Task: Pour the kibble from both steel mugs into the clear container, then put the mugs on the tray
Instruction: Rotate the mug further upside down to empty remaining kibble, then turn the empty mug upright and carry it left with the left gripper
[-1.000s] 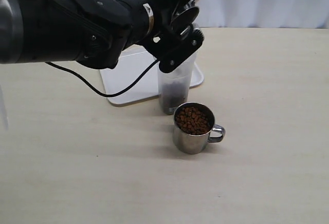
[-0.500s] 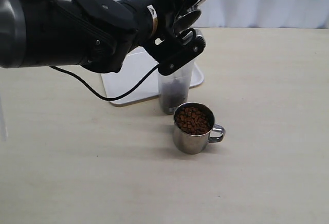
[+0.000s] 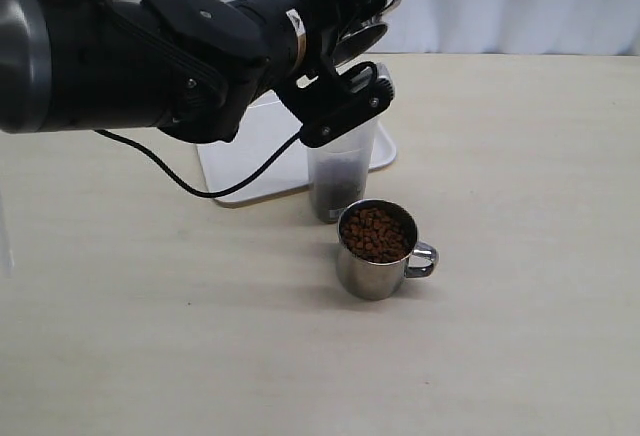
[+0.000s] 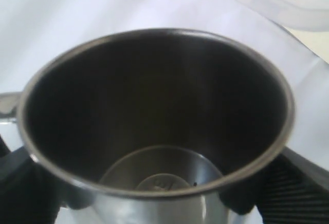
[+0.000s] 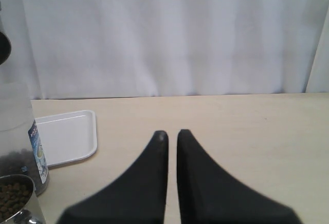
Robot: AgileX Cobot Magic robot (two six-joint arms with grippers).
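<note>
My left gripper (image 3: 347,51) is shut on an empty steel mug (image 3: 368,30), held tilted just above the clear container (image 3: 341,161). In the left wrist view the mug's (image 4: 154,111) bare inside shows between the fingers of that gripper (image 4: 157,196). A layer of kibble (image 3: 338,196) lies at the container's bottom. The second steel mug (image 3: 375,268), full of kibble (image 3: 376,233), stands in front of the container. The white tray (image 3: 250,156) lies behind, under the arm. My right gripper (image 5: 171,134) is shut and holds nothing, hovering over the table, out of the exterior view.
The left arm's black cable (image 3: 200,181) hangs down over the tray's front edge. A white curtain (image 5: 169,34) closes off the back of the table. The right wrist view shows the container (image 5: 18,131), the tray (image 5: 67,136) and the full mug (image 5: 13,198) off to one side.
The left gripper with the mug has shifted slightly left and turned a little above the container. The full mug, the container and the tray have stayed put.
</note>
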